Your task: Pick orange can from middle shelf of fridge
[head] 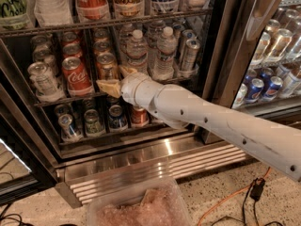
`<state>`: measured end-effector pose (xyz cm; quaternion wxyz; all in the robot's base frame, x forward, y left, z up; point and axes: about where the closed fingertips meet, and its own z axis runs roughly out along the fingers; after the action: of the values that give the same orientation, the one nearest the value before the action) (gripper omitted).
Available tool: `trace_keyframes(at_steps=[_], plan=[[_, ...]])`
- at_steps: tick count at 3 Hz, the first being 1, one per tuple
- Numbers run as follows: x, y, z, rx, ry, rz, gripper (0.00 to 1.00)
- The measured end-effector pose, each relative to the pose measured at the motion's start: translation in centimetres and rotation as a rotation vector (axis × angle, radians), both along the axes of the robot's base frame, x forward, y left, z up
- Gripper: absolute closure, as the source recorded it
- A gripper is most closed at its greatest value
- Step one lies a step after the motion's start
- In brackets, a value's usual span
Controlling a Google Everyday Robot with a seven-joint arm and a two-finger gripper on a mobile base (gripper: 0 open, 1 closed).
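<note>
Camera view: reach step, closing in on the orange can (107,65) on the fridge's (141,155) middle shelf (70,99).
The can stands just right of a red cola can (75,75); the gripper (117,78), fingers spread and empty, sits against its right side and must close around it.

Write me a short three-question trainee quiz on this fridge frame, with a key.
1. True or false: the claw is at the middle shelf, right beside the orange can.
2. Which stands directly left of the orange can? A) red Coca-Cola can B) milk carton C) glass jar
3. Fill in: the ribbed steel grille runs along the fridge's ____.
Key: 1 true; 2 A; 3 base.
</note>
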<state>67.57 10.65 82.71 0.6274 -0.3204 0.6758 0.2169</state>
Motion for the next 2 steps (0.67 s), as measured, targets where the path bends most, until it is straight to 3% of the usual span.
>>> trace_keyframes(at_steps=[2], plan=[[0.75,1.58,0.3,0.048,-0.014,0.015,0.42]])
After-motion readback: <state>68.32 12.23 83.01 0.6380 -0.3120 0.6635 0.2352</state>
